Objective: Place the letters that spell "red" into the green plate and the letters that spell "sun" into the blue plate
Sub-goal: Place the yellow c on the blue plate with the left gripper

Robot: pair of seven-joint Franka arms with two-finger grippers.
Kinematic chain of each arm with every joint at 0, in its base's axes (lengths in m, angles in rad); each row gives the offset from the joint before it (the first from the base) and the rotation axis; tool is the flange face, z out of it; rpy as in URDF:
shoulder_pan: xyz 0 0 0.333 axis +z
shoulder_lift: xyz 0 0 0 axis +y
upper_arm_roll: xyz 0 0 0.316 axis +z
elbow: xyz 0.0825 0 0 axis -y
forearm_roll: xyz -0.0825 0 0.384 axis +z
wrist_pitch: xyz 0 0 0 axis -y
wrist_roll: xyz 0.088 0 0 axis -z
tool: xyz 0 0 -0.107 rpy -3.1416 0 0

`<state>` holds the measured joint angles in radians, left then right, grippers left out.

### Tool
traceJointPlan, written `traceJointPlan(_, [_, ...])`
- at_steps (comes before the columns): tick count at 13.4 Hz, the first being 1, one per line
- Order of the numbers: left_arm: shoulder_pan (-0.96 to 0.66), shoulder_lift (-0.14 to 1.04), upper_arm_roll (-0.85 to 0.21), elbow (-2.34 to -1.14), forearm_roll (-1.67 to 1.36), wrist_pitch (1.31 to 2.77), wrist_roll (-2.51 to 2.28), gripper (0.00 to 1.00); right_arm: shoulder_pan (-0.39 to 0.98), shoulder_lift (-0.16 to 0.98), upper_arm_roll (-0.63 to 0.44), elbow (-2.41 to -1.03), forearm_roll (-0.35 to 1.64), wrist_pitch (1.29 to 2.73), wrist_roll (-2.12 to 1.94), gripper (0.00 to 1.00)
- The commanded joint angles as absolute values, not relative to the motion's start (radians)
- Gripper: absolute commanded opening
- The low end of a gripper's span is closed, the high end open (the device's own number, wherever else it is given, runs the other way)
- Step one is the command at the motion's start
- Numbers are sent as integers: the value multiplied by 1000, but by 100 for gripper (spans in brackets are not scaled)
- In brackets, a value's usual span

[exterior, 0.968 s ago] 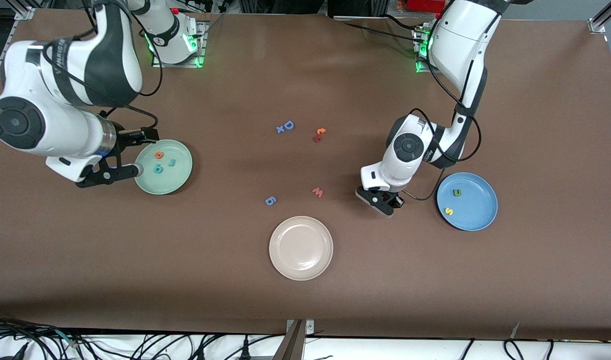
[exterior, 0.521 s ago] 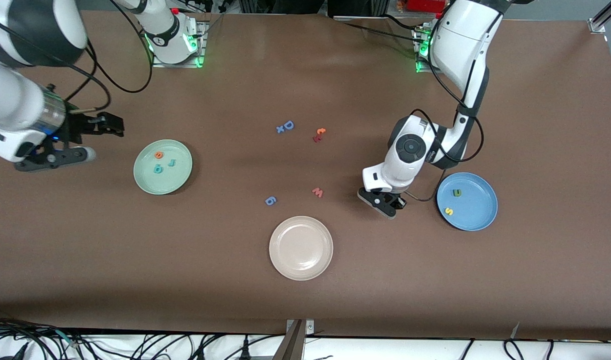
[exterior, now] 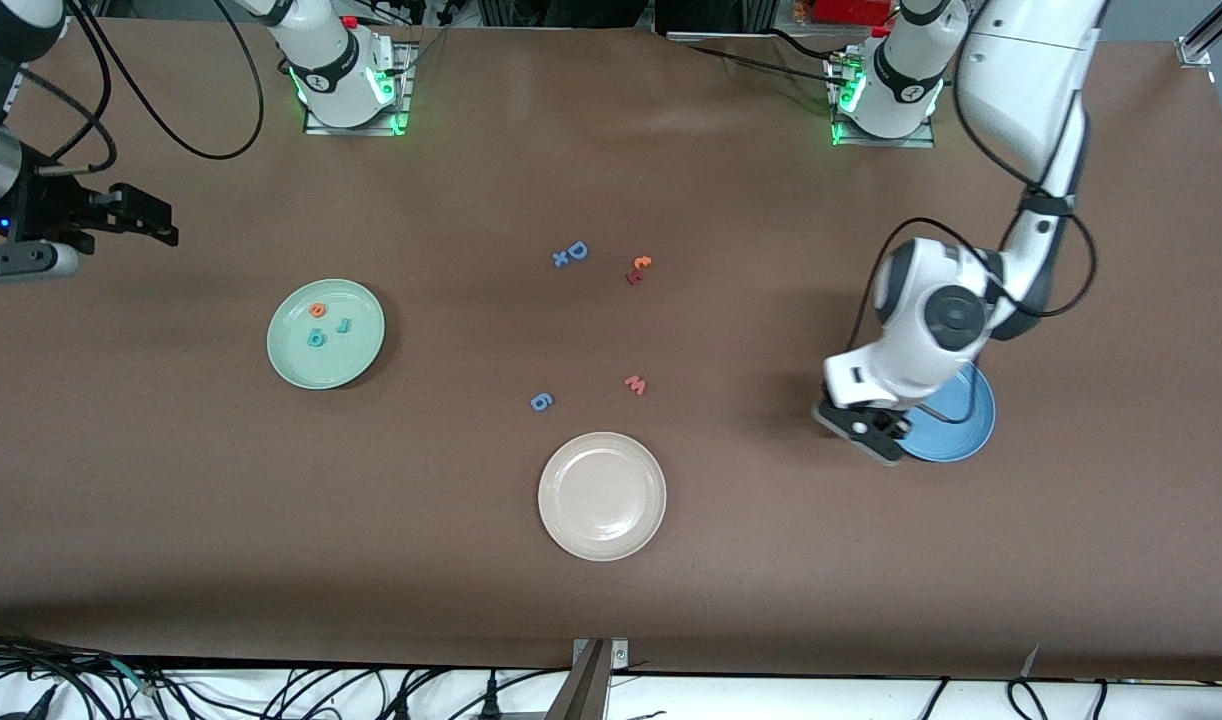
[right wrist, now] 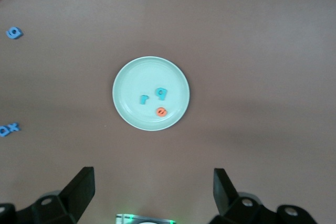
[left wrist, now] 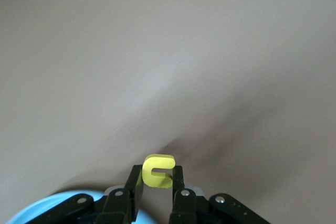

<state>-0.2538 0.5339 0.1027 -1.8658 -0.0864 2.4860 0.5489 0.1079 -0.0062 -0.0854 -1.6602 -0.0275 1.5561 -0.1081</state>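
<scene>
Left gripper, fingers clamped on the yellow "n", has moved to the blue plate rim at its nine o'clock, completing "sun" on release; right gripper, fingers apart, has withdrawn from the green plate.

green plate: pale mint, holds teal r, orange e, teal d
blue plate: partly hidden
yellow n: pinched in left gripper

We saw a brown bench bearing a green plate, a blue plate and a beige plate. Loose on it lay a blue "g", a red "w", a blue "D" and an orange letter.
</scene>
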Motion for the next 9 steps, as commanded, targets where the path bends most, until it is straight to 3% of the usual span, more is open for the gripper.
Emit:
traceJointPlan(1, [-167, 512, 118, -1891, -143, 2468, 731, 12, 54, -46, -23, -1703, -57, 1617, -89, 100])
traceJointPlan(6, [-146, 502, 143, -1893, -152, 2359, 659, 14, -3, -52, 15, -1700, -11, 1624, -89, 100])
traceJointPlan(7, [-146, 502, 143, -1893, -153, 2347, 616, 26, -11, -52, 23, -1700, 4, 1617, -87, 100])
traceJointPlan(8, [-147, 502, 141, -1891, -153, 2342, 595, 60, -11, -52, 28, -1704, 5, 1627, -89, 100])
traceJointPlan(9, [-147, 502, 141, -1891, -153, 2342, 592, 78, -12, -51, 31, -1701, 6, 1629, -87, 100])
